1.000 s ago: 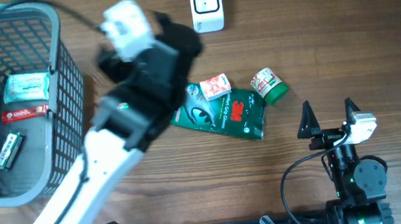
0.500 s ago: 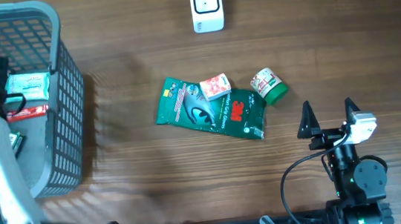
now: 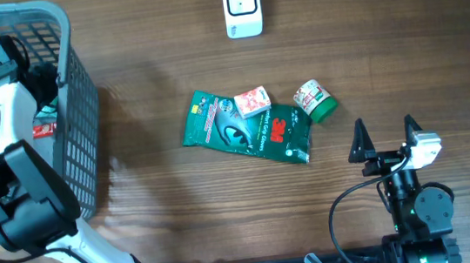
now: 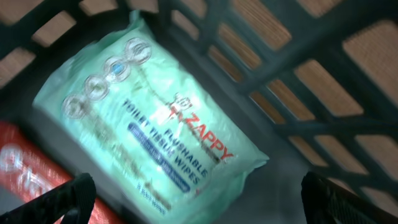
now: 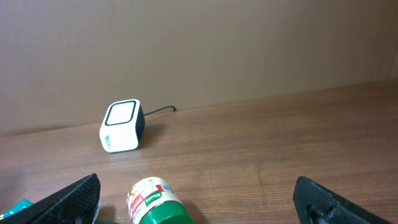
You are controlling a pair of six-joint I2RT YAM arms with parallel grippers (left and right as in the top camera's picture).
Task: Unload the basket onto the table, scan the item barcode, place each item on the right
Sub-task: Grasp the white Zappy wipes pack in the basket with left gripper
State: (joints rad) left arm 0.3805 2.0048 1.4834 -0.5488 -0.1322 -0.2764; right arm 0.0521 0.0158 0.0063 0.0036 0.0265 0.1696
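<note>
My left gripper (image 3: 41, 85) reaches down inside the grey basket (image 3: 76, 122) and stands open. Just below it lies a mint-green pack of flushable wipes (image 4: 149, 118), which fills the left wrist view between the open gripper (image 4: 202, 208); nothing is gripped. A red packet (image 4: 25, 174) lies beside the wipes. The white barcode scanner (image 3: 241, 6) stands at the table's far edge and also shows as the scanner (image 5: 121, 126) in the right wrist view. My right gripper (image 3: 384, 138) rests open near the front right, to the right of a green-lidded jar (image 5: 155, 202).
On the wood in the middle lie a dark green 3M packet (image 3: 248, 134), a small red and white box (image 3: 252, 102) on top of it, and the green-lidded jar (image 3: 314, 100) on its side. The basket's mesh walls surround the left gripper.
The left arm has swung from the table's middle over to the left, and its gripper now sits inside the basket above the wipes. The right arm has not moved.
</note>
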